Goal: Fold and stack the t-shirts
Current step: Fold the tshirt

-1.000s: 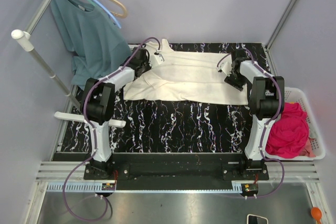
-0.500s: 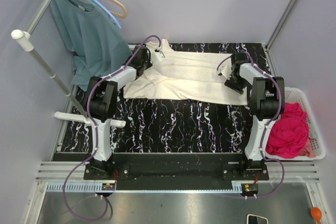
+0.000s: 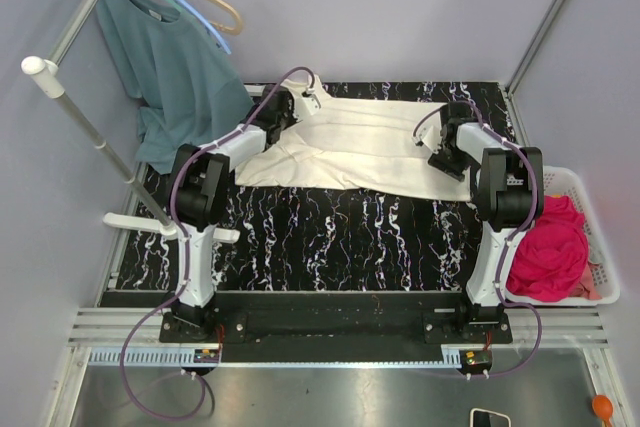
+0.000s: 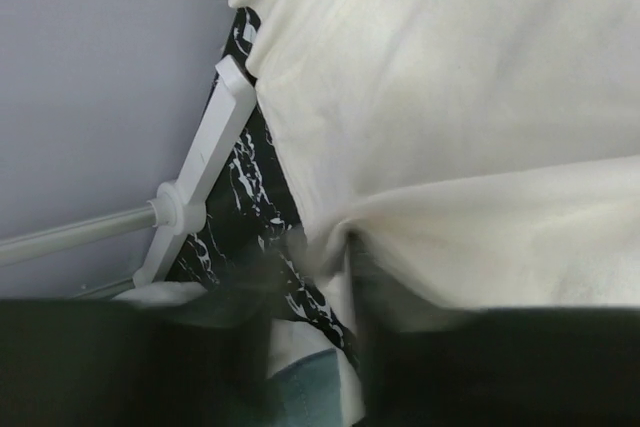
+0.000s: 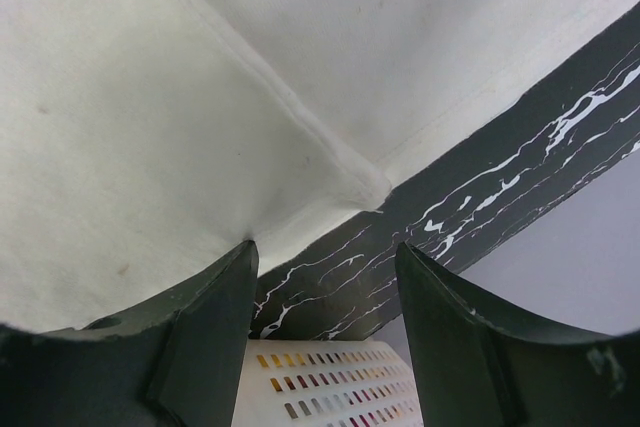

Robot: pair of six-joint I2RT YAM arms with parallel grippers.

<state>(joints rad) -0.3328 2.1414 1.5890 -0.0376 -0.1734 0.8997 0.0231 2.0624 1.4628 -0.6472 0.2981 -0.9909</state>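
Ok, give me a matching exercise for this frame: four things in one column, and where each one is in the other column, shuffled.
Things
1. pink t-shirt
2. white basket
3. cream t-shirt
4. teal shirt

Places
A. spread on the marbled table
B. hanging up, far left
C. bunched in the basket
D. off the table's right edge

Pairs: 1-C; 2-D; 3-A; 4-B
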